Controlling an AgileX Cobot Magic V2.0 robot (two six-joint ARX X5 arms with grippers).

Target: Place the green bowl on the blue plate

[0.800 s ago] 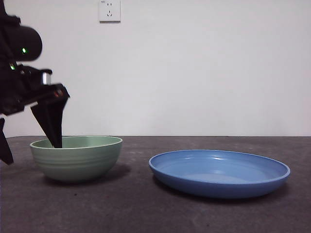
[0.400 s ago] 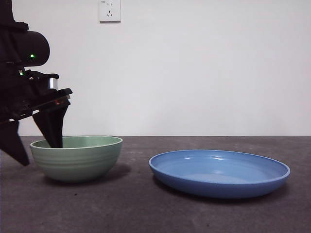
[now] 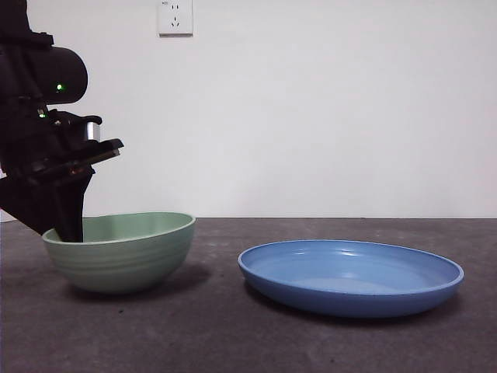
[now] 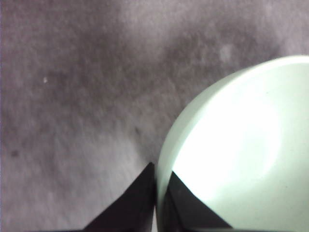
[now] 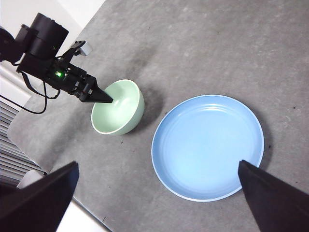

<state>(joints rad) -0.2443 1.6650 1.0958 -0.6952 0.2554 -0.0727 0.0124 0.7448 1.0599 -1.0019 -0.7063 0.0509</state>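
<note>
Grasp step: left end effector (image 3: 66, 229) pinches the green bowl (image 3: 120, 250) rim, bowl tilted on the worktop (image 3: 233, 334); blue plate (image 3: 351, 276) at its 3 o'clock; next, lift and carry across

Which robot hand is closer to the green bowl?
The left. The left gripper is shut on the green bowl at its rim. The right gripper hangs open, high above the table, over the blue plate.
</note>
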